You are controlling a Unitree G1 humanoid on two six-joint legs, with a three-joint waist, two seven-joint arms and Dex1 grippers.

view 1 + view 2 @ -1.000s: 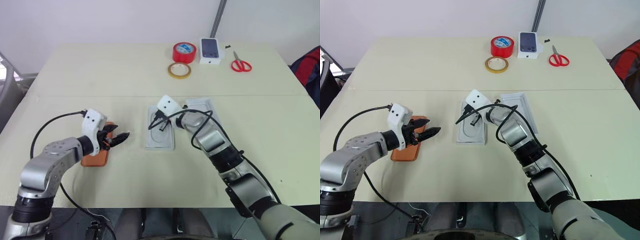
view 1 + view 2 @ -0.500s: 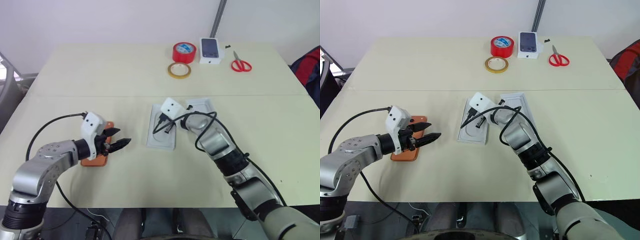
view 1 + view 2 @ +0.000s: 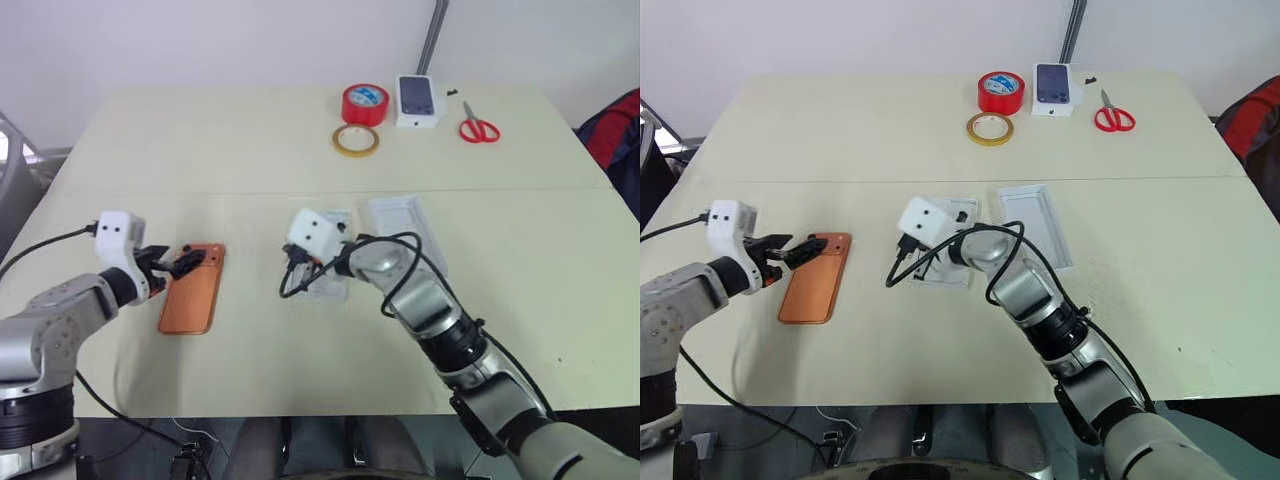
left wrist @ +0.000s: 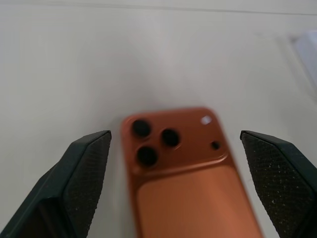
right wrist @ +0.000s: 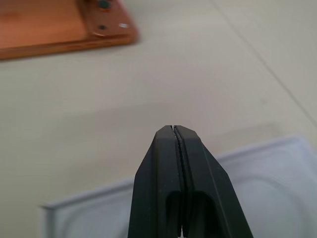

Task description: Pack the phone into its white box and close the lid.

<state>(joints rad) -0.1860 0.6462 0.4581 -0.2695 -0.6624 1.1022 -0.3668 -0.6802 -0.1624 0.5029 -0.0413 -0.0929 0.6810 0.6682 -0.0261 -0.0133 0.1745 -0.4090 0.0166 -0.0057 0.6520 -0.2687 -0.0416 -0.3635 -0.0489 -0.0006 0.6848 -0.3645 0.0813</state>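
We see the orange phone (image 3: 190, 288) lying camera-side up on the table (image 3: 200, 150), free of any grip. Our left gripper (image 4: 178, 163) is spread wide around its camera end, not touching. Our right gripper (image 5: 177, 148) is pinched shut, empty, above a white tray (image 3: 325, 280) that the arm mostly hides. The white box (image 3: 403, 228) lies open just beyond.

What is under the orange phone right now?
The phone lies camera-side up, flat on the bare table, outside any box. The open left gripper hangs over its camera end. Its underside is hidden.
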